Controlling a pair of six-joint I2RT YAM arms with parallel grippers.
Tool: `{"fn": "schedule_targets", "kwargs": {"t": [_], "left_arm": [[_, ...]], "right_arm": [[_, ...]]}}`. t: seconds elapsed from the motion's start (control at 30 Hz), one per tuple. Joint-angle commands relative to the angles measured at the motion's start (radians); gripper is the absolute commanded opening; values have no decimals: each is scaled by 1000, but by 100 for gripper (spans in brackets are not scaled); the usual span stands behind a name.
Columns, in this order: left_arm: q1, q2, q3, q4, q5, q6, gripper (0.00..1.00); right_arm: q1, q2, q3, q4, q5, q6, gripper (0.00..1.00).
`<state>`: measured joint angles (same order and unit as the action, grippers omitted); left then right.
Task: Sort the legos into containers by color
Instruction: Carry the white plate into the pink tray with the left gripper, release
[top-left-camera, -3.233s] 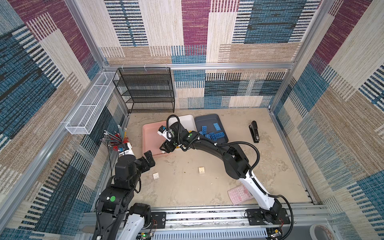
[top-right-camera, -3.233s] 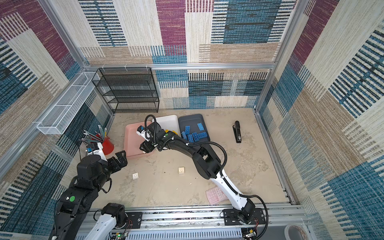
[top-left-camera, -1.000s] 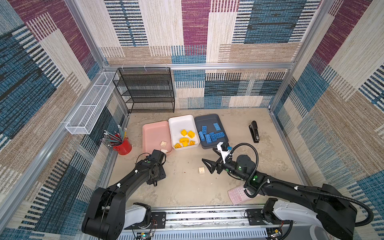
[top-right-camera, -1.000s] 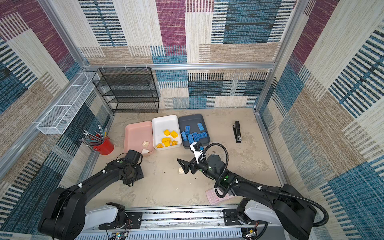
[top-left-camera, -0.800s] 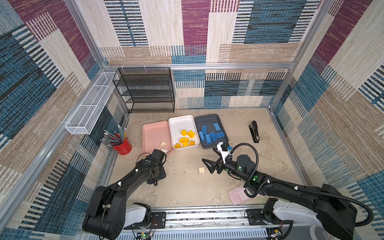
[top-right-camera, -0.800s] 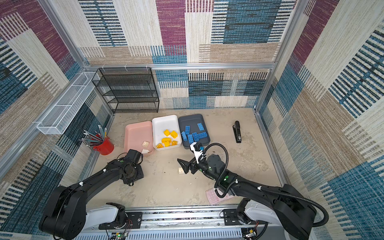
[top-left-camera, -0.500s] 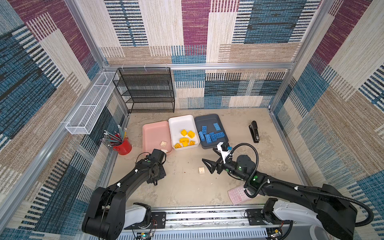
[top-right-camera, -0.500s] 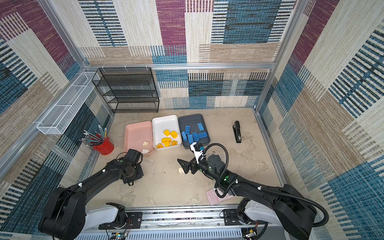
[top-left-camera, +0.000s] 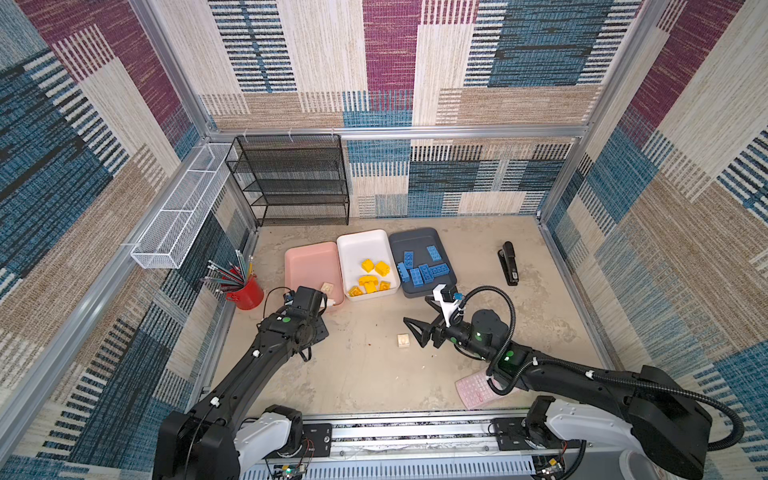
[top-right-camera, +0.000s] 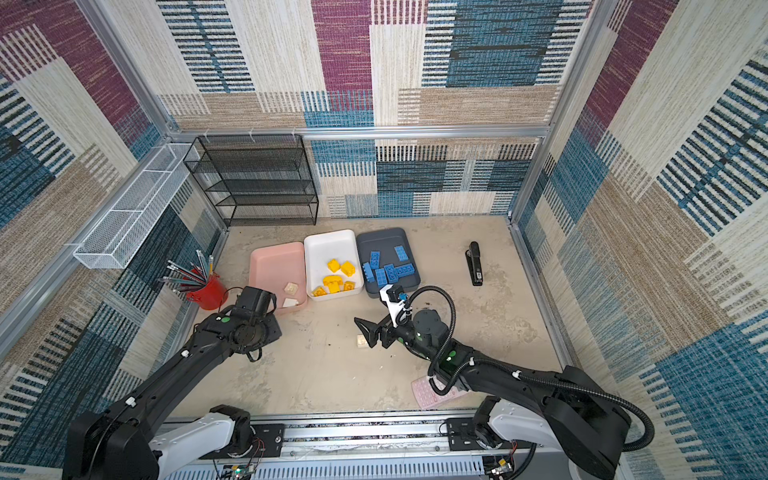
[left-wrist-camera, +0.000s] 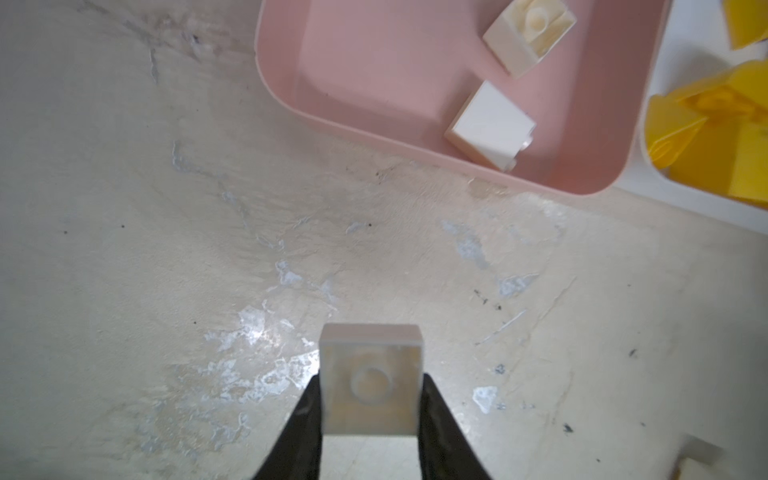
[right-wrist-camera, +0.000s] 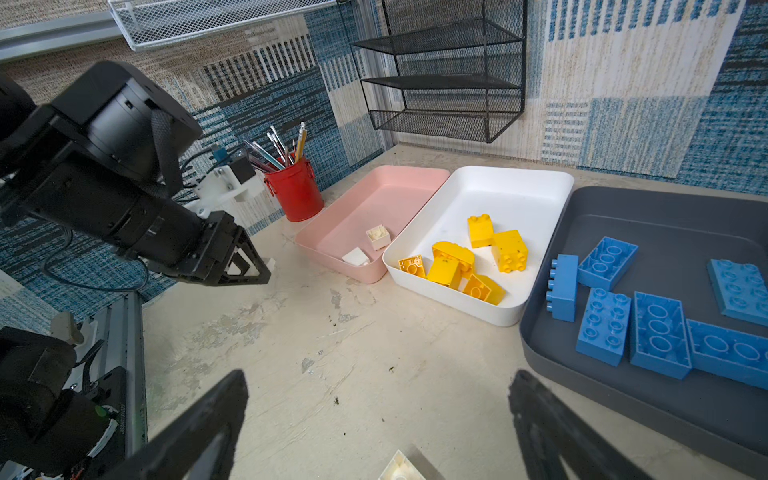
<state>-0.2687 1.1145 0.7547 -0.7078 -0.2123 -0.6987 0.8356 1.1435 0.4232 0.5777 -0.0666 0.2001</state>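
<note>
The pink tray (top-left-camera: 307, 257) holds two white cubes (top-left-camera: 327, 286); toward 3 o'clock, the white tray (top-left-camera: 359, 245) holds yellow bricks (top-left-camera: 376, 274), the grey tray (top-left-camera: 411, 241) blue bricks (top-left-camera: 424, 272). The left end effector (right-wrist-camera: 262, 270) grasps a cream cube (left-wrist-camera: 371, 386); the right end effector (right-wrist-camera: 378, 376) is released.

Pink tray (top-left-camera: 309, 264), white tray (top-left-camera: 359, 248), grey tray (top-left-camera: 411, 243); cream legos (top-left-camera: 403, 340), yellow legos (top-left-camera: 382, 268), blue legos (top-left-camera: 434, 252); red cup (top-left-camera: 246, 294); walls (top-left-camera: 390, 62) striped blue, maroon, beige.

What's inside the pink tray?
A cream brick and a white brick at the pink tray's near end; otherwise bare. In a top view the left arm partly covers one.
</note>
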Motion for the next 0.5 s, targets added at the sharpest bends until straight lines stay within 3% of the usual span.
{"fn": "schedule_targets", "kwargs": {"t": [0.0, 0.47], "left_arm": [[2, 15, 68, -38, -34, 39, 31], [44, 282, 351, -1, 12, 112, 30]], "right_arm": [[0, -8, -3, 23, 55, 20, 99], [0, -21, -13, 9, 139, 49, 99]]}}
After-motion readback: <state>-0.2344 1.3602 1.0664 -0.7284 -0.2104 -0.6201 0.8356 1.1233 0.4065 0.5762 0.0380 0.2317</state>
